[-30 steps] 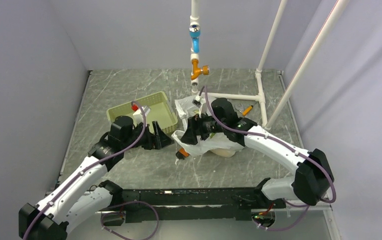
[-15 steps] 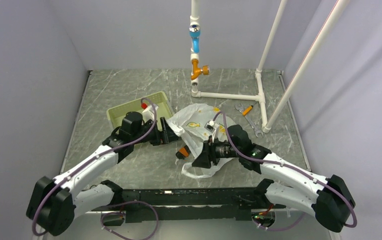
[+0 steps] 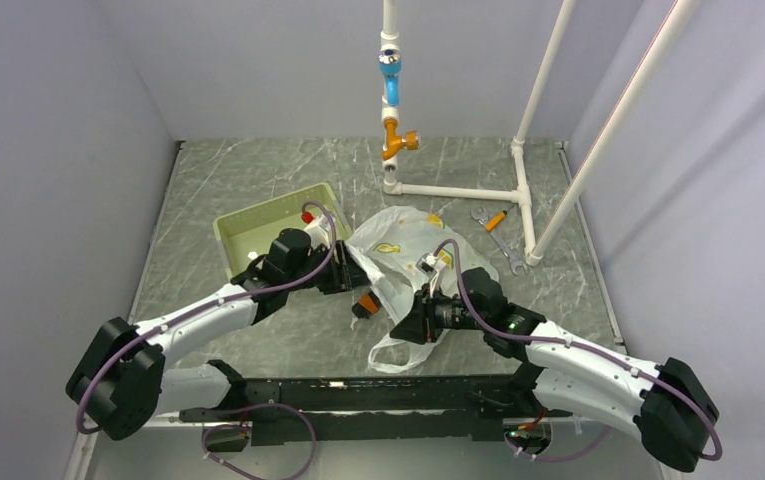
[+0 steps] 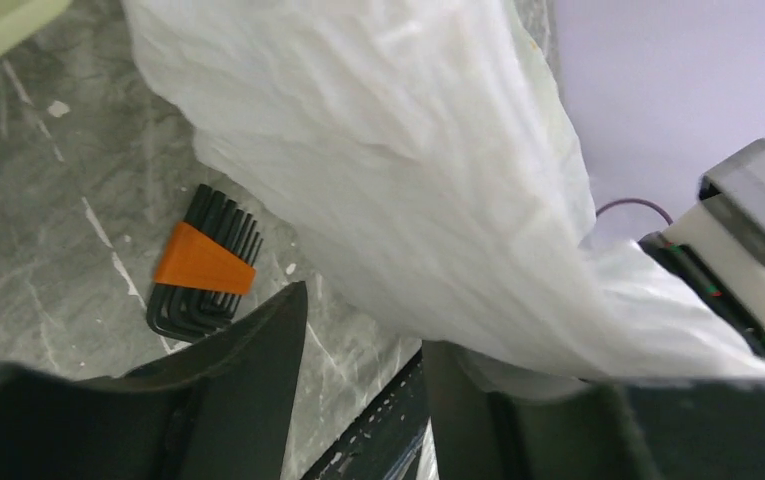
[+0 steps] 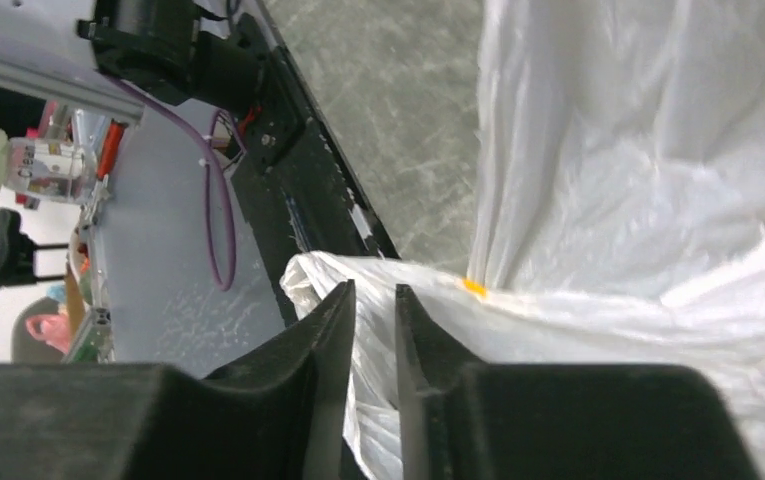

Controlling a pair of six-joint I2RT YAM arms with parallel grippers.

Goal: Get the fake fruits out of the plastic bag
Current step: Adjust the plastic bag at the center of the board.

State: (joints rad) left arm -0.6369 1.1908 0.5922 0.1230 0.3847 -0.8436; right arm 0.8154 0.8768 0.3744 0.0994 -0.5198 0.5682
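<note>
The plastic bag (image 3: 394, 258), thin white film with small orange prints, lies crumpled at mid-table, one loop handle trailing toward the near edge. No fake fruits show in any view; they are hidden. My left gripper (image 3: 344, 272) sits at the bag's left edge. In the left wrist view its jaws (image 4: 363, 320) stand open, with the bag (image 4: 408, 180) draped over the right fingertip and bare table in the gap. My right gripper (image 3: 410, 325) is at the bag's near side, its jaws (image 5: 373, 290) shut on a fold of bag film (image 5: 638, 200).
A pale green lattice basket (image 3: 241, 232) stands left of the bag. An orange-and-black hex key set (image 3: 366, 303) (image 4: 205, 262) lies by the bag's near-left edge. A wrench (image 3: 499, 232) and a white pipe frame (image 3: 458, 190) stand at the back right.
My right gripper drew back toward the near edge and narrowed onto the bag. The left gripper moved right to the bag's edge and its jaws narrowed. The bag spread out flatter.
</note>
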